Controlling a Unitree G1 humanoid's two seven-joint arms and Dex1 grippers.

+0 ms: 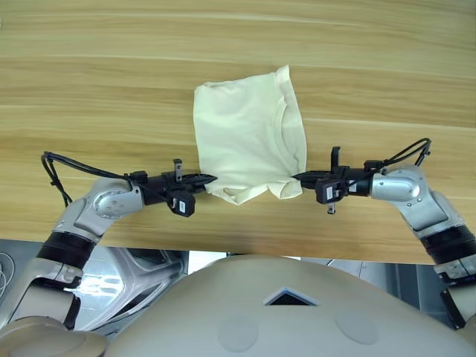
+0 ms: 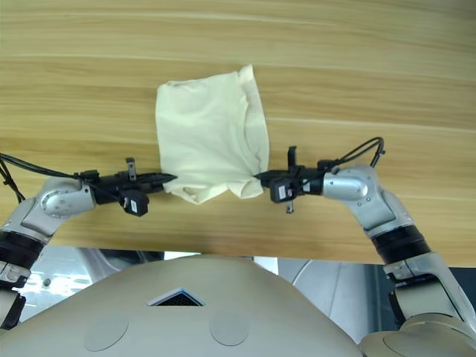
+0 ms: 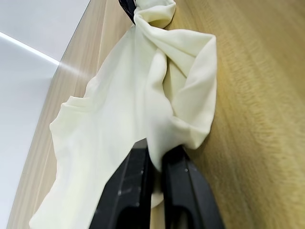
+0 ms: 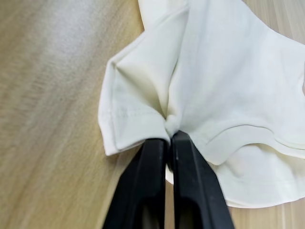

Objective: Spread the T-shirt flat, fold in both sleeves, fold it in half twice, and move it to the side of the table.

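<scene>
A pale cream T-shirt lies folded into a narrow shape on the wooden table, its collar toward the right side. My left gripper is shut on the shirt's near left corner, and the cloth bunches between its black fingers. My right gripper is shut on the near right corner, pinching a fold of the T-shirt between its fingers. Both pinched corners are lifted slightly, and the near hem sags between them.
The table's near edge runs just below both arms. Bare wood extends to the left, right and far side of the shirt. Black cables loop off both forearms.
</scene>
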